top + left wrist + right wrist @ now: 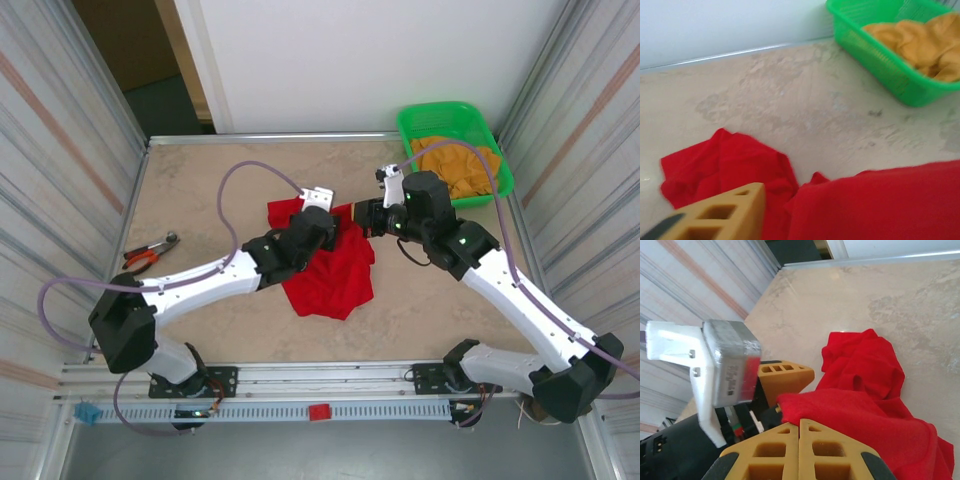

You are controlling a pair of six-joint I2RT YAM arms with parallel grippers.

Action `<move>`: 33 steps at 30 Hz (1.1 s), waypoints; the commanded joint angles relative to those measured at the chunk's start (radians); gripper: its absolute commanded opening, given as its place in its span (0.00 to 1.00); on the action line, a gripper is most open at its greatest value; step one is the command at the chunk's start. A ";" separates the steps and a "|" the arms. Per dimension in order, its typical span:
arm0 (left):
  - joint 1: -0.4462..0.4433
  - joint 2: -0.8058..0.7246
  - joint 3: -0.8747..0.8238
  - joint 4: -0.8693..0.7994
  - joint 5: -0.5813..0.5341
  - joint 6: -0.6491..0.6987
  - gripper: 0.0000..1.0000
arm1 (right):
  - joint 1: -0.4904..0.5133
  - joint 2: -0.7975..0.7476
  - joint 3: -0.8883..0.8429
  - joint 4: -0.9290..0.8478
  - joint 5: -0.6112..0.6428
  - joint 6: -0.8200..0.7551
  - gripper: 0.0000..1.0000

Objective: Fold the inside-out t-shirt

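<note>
Inside-out t-shirt (335, 272) lies crumpled mid-bench (200, 180), a red heap between the two arms. One edge is raised off the surface at its far side, where both sets of jaws meet. Right jaws are pressed fully together, fingers (772, 452) flush, with the raised red edge pinched at their tips. Left jaws sit just beside them with one yellow finger (720, 217) showing and the other behind cloth, partly open and not gripping, though cannot tell whether they are closing.
</note>
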 commanded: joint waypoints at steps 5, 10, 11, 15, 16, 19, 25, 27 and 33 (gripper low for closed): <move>0.070 -0.027 0.048 -0.199 0.062 -0.037 0.00 | -0.013 -0.004 -0.066 0.033 0.056 0.000 0.00; 0.154 -0.115 0.042 -0.152 0.414 0.018 0.00 | -0.058 0.040 -0.127 0.063 0.037 0.012 0.00; 0.166 -0.135 0.037 -0.119 0.512 0.032 0.00 | -0.067 0.053 -0.142 0.077 0.028 0.020 0.00; 0.244 -0.213 -0.047 0.120 0.872 -0.009 0.00 | -0.083 0.116 -0.180 0.138 0.001 0.050 0.00; 0.275 -0.227 -0.084 0.232 0.965 -0.062 0.00 | -0.082 0.133 -0.182 0.149 -0.002 0.054 0.00; 0.350 -0.240 -0.184 0.497 1.105 -0.220 0.00 | -0.085 0.169 -0.176 0.166 -0.023 0.062 0.00; 0.389 -0.234 -0.223 0.581 1.149 -0.271 0.00 | -0.113 0.069 -0.148 0.108 -0.082 0.061 0.31; 0.388 -0.234 -0.223 0.568 1.132 -0.259 0.00 | -0.114 -0.005 -0.138 0.085 -0.083 0.059 0.37; 0.386 -0.228 -0.208 0.563 1.129 -0.241 0.00 | -0.064 -0.076 -0.107 0.132 -0.162 0.059 0.39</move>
